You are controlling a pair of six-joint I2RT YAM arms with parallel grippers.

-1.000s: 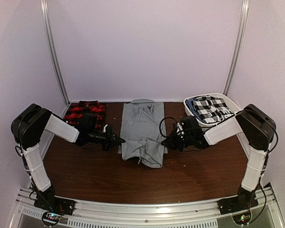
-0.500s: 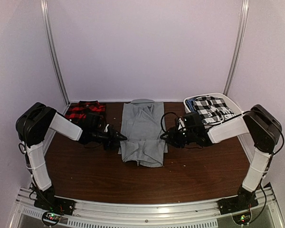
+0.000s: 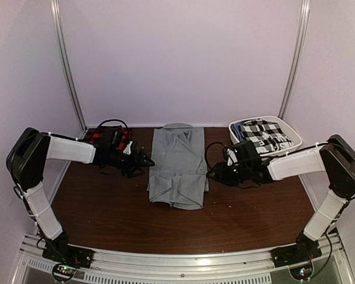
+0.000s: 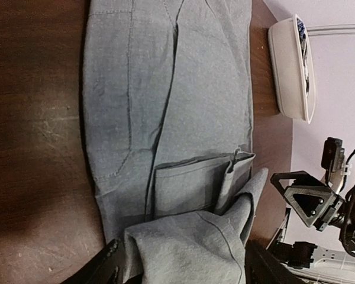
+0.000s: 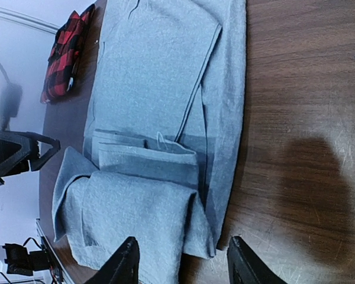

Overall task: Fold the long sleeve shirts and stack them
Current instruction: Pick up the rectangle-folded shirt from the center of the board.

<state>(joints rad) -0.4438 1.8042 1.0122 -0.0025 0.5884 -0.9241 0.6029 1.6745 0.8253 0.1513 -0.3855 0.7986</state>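
The light grey long sleeve shirt (image 3: 178, 163) lies flat mid-table, collar to the back, its lower part folded up over itself (image 4: 195, 242). The red-and-black plaid shirt (image 3: 100, 137) lies folded at the back left, partly behind my left arm. My left gripper (image 3: 147, 161) sits at the grey shirt's left edge. Its jaws stand open wide, with the folded hem lying loose beyond the fingers (image 4: 106, 266). My right gripper (image 3: 213, 172) is open at the shirt's right edge, over the fold's corner (image 5: 225, 236).
A white basket (image 3: 287, 131) with black-and-white checked cloth stands at the back right, behind my right arm. Bare brown tabletop (image 3: 183, 228) stretches in front of the grey shirt. Walls close in the back and both sides.
Both grippers have gone from shut to open and let go of the grey shirt's folded hem, which now rests on the shirt. The left gripper has shifted toward the back.
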